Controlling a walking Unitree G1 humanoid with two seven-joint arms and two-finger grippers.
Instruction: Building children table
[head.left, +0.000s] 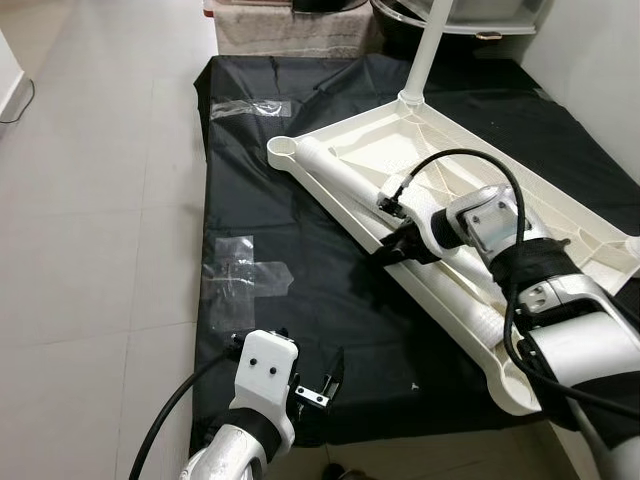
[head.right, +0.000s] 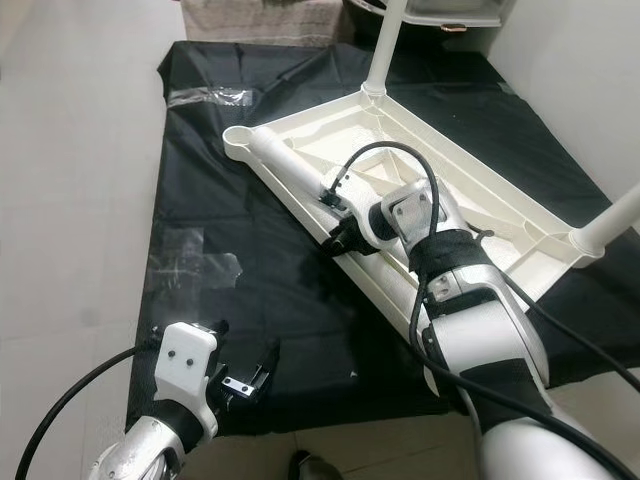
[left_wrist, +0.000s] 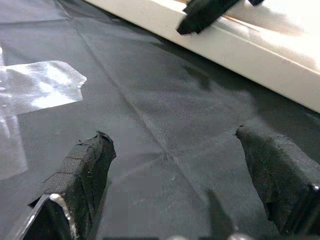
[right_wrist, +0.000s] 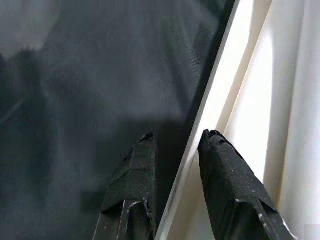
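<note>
Nearest me, my left gripper (head.left: 308, 385) hovers wide open over one black sheet (head.left: 290, 230). One white tabletop (head.left: 470, 210) lies upside down on it, two legs upright. My right gripper (head.left: 392, 250) pinches its near rim, fingers narrow.

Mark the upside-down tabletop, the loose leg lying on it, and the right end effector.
tabletop (head.left: 590, 225): left eye view, underside rib.
loose leg (head.left: 330, 165): left eye view, upper shaft.
right end effector (head.left: 392, 252): left eye view, at the tabletop's rim.
</note>
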